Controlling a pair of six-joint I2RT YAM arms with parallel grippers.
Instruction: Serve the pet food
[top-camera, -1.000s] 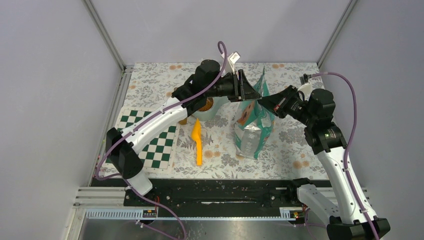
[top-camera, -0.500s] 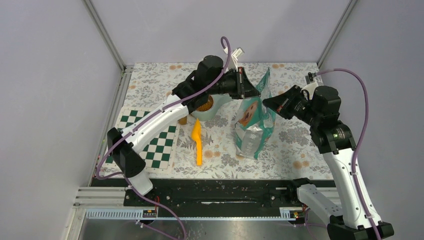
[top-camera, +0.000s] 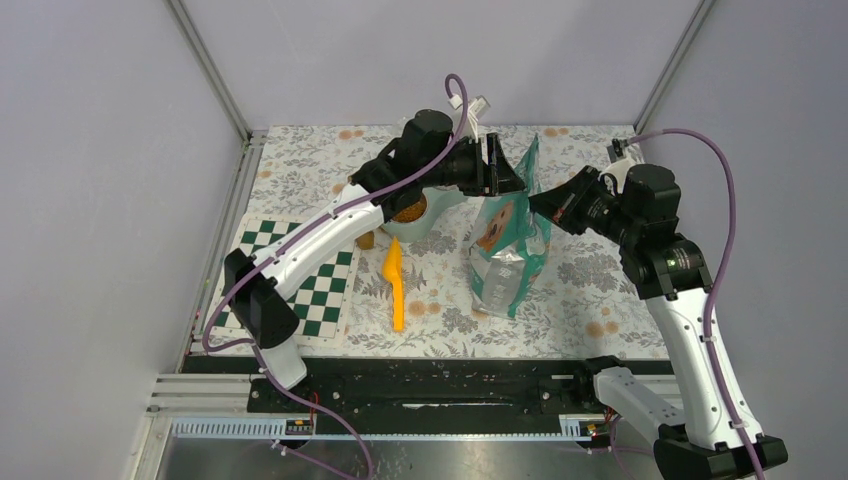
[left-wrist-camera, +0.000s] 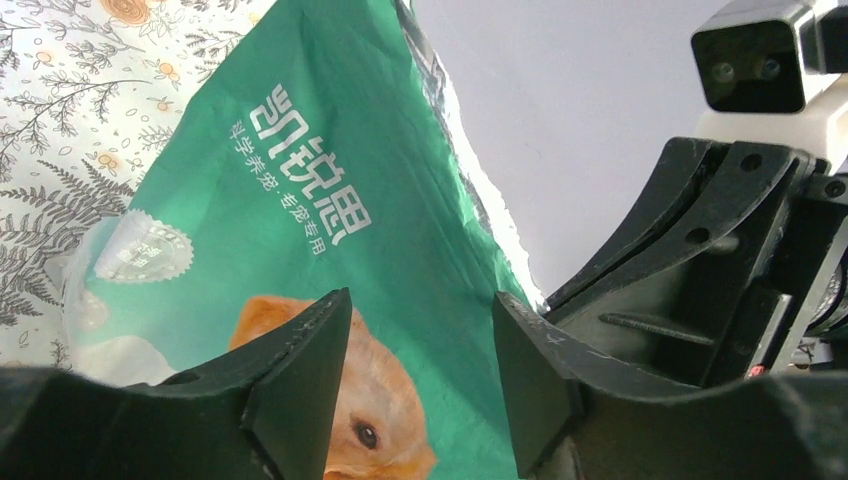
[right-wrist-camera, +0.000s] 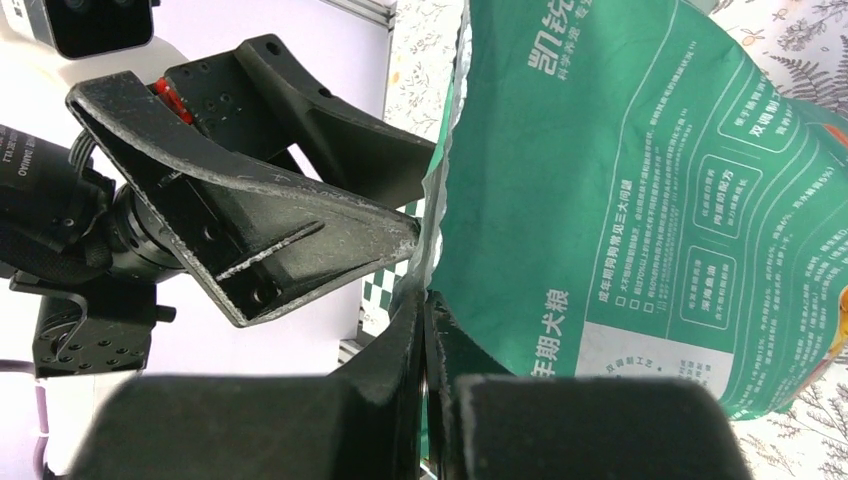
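Two tools at the bag (top-camera: 505, 250) mouth
Its top edge is pinched tight by the right tool (right-wrist-camera: 425, 305); the left tool (left-wrist-camera: 420, 330) sits spread apart just beside it.

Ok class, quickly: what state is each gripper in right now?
Left gripper: open, jaws apart in front of the bag, holding nothing.
Right gripper: closed, pinching the bag's edge.

bright, even light with soft shadows; wrist-view foregrounds slightly blurred.
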